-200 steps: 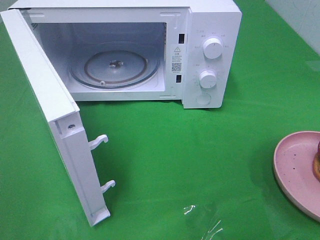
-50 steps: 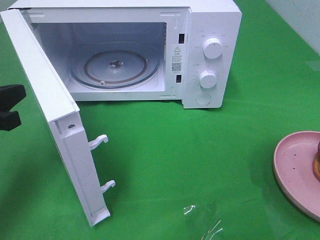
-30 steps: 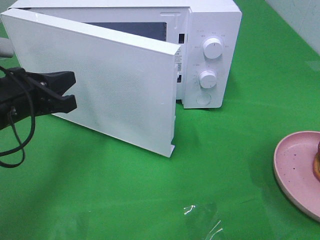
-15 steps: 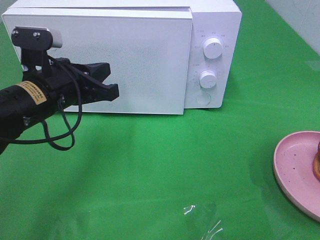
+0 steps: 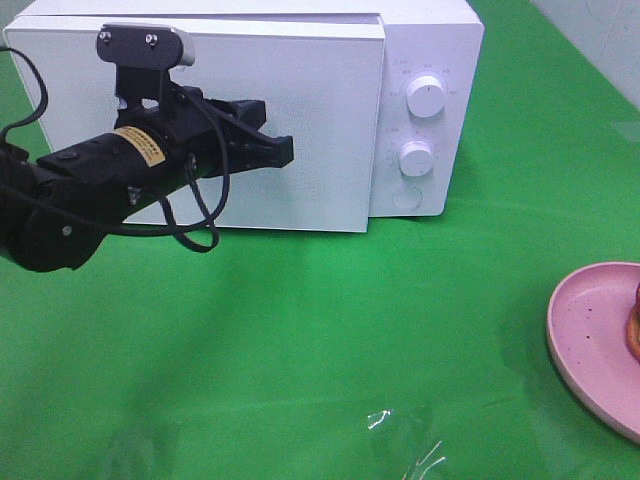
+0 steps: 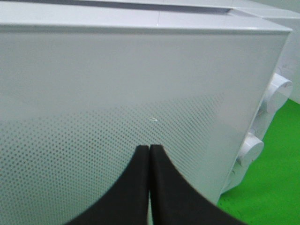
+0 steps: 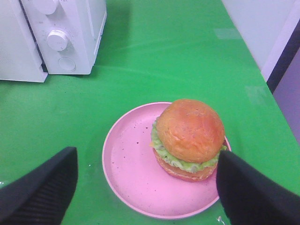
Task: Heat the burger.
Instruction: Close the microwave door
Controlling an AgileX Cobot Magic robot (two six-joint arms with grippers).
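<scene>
Left gripper (image 5: 285, 150) closed, jaws pressed together with nothing between them, tips up against the perforated front of the microwave door (image 5: 320, 120); whether touching or just short of it, cannot tell. Door still slightly ajar on the white microwave (image 5: 430, 40), two round knobs (image 5: 426, 96) stacked on the control panel to the right of it. Black left arm (image 5: 90, 190) reaching in from the left edge of the high view, cable looped beneath.

Right gripper (image 7: 145, 187) spread wide, empty, hanging above the pink speckled plate (image 7: 131, 164). Burger (image 7: 188, 138) sitting on that plate, toward its far-right side, well apart from the microwave. Everything on a green tablecloth (image 5: 330, 340).
</scene>
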